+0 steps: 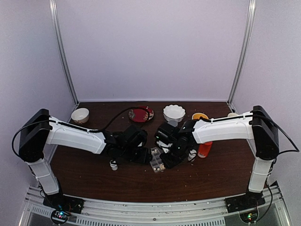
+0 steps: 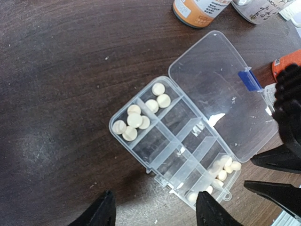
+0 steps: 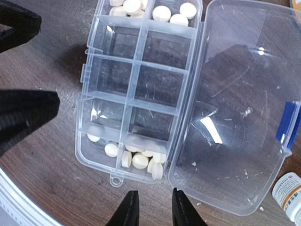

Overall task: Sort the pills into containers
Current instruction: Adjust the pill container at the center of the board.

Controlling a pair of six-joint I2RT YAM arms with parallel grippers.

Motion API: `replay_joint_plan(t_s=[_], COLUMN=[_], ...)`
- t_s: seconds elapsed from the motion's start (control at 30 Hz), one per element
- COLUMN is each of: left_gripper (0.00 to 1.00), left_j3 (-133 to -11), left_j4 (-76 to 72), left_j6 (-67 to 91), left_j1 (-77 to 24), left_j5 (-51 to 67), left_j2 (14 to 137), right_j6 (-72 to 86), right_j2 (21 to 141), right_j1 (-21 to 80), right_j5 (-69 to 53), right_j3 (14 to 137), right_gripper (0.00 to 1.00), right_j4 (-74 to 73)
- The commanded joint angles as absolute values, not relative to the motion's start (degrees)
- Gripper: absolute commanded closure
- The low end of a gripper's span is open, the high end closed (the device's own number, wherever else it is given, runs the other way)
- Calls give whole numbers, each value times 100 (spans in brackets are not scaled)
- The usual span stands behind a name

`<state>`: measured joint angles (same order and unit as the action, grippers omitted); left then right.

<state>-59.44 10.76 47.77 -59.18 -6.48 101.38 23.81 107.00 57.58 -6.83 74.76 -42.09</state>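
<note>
The clear pill box lies open on the dark table, its lid folded flat beside it. Pale pills fill two cells at one end and two at the other end; the middle cells are bare. In the right wrist view the box has pills at its near end and far end. My left gripper is part open and empty just off the box's long edge. My right gripper is narrowly open and empty, just short of the box's near end. From above, both grippers flank the box.
An orange-labelled bottle and another bottle stand beyond the lid. An orange-red bottle stands right of the box; a small white bottle lies to the left. Bowls and a red plate sit at the back.
</note>
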Motion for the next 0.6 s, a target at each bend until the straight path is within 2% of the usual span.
replay_joint_plan(t_s=[0.0,0.57], left_gripper=[39,42], left_j3=[-5854,-5713], left_j4=[774,542], left_j6=[4864,4956], left_j1=[-5863,-5783], left_j5=[-507,-247], left_j2=[10195,10321], right_j6=[2340,2309], right_j2=[10872,11179], right_j1=[5792,5792], right_j5=[-390,-239], right_j3=[7759,7988], right_gripper=[76,81], right_j4=[-4259,-4442])
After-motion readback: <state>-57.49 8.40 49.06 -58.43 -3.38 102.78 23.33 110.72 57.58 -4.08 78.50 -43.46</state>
